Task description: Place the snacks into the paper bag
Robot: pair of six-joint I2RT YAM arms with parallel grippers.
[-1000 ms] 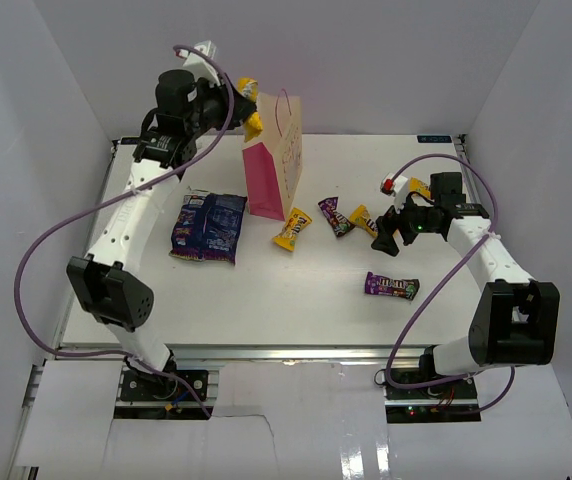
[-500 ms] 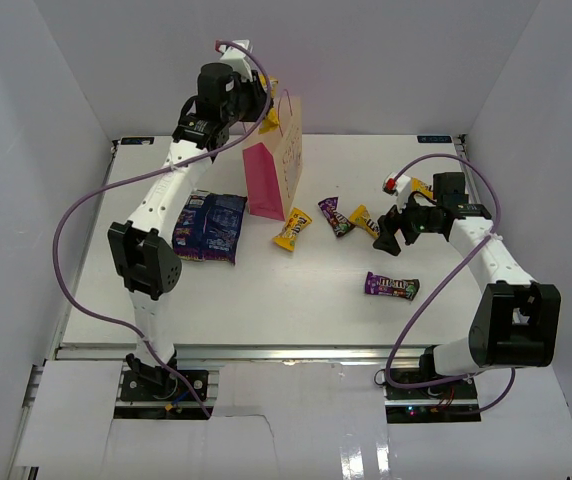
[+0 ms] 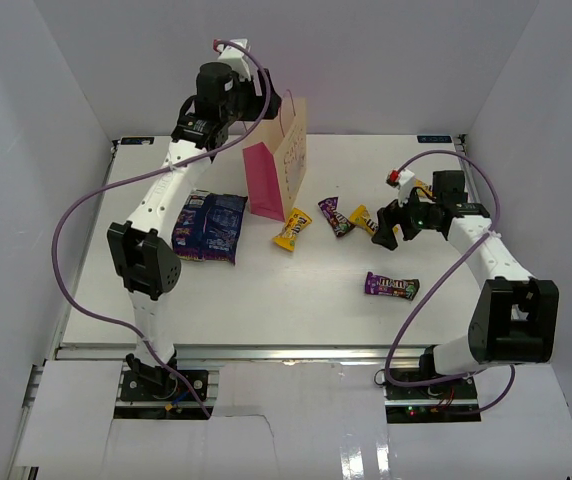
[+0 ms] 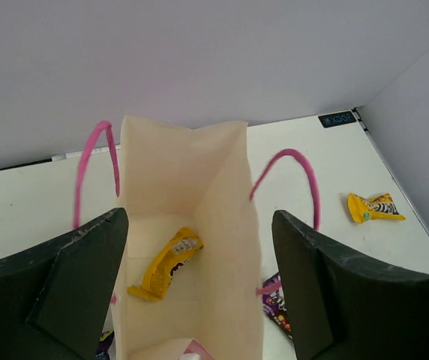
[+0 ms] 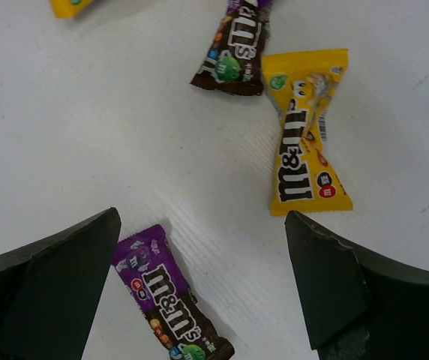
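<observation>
Your left tool (image 4: 196, 251) hangs released right above the mouth of the paper bag (image 4: 222, 172), fingers spread to either side of it. One yellow packet (image 4: 166, 264) lies on the bag's floor, so that drop looks done. Whether anything else sits lower in the bag is hidden.

The rest are out on the surface (image 3: 266, 290): the blue snack bag (image 3: 209, 226) left of the paper bag, and several packets to its right.

Your right tool (image 5: 199, 262) is released too, hovering low over a yellow M&M's packet (image 5: 304, 154). A dark brown M&M's packet (image 5: 237, 49) lies beyond it and a purple M&M's packet (image 5: 171, 296) lies by the left finger.

The next pick is probably the yellow one. Shift the tool toward it, settle down and clench across its pinched middle without catching the purple neighbour. Lift the left arm clear of the bag mouth first.
</observation>
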